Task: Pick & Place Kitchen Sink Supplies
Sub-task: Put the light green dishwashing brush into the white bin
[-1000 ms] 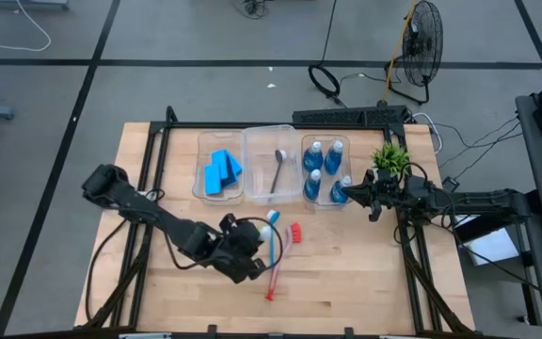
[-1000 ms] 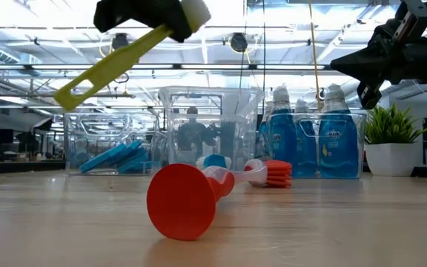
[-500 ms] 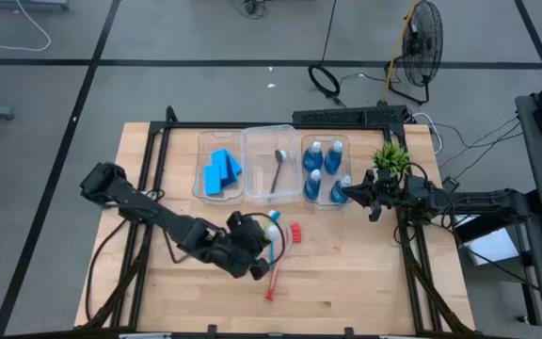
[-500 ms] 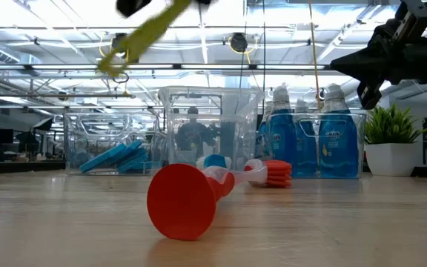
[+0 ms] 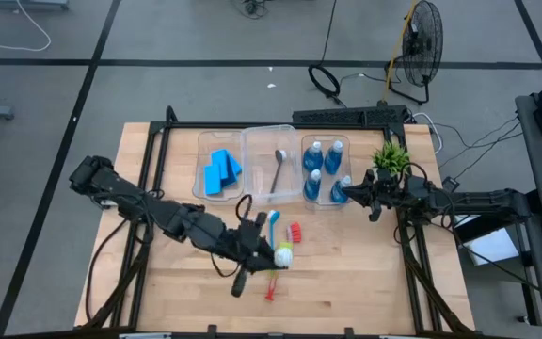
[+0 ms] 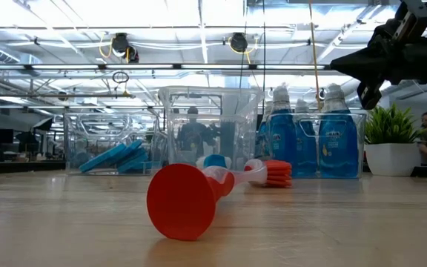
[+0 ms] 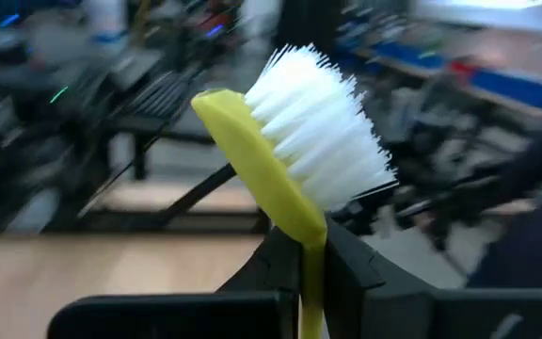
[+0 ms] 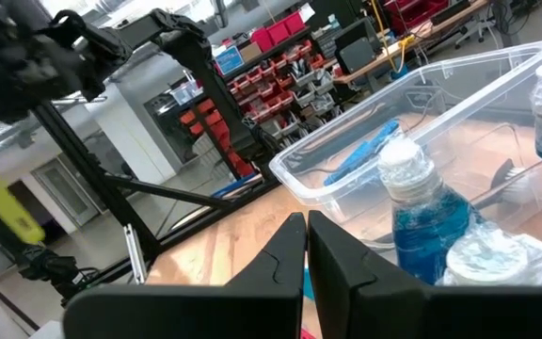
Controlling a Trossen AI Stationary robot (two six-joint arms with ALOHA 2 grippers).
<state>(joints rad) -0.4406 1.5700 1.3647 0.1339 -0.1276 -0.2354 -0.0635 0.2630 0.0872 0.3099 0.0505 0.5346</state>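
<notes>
Overhead, yellow-green brush (image 7: 290,160) clamped in left hand (image 5: 269,252).

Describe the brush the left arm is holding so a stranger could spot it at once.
Start at the three clear bins along the table's far edge, then come forward to the left gripper. Its jaws are shut on the yellow-green brush, white bristles raised; the red brush and blue brush lie flat.
</notes>
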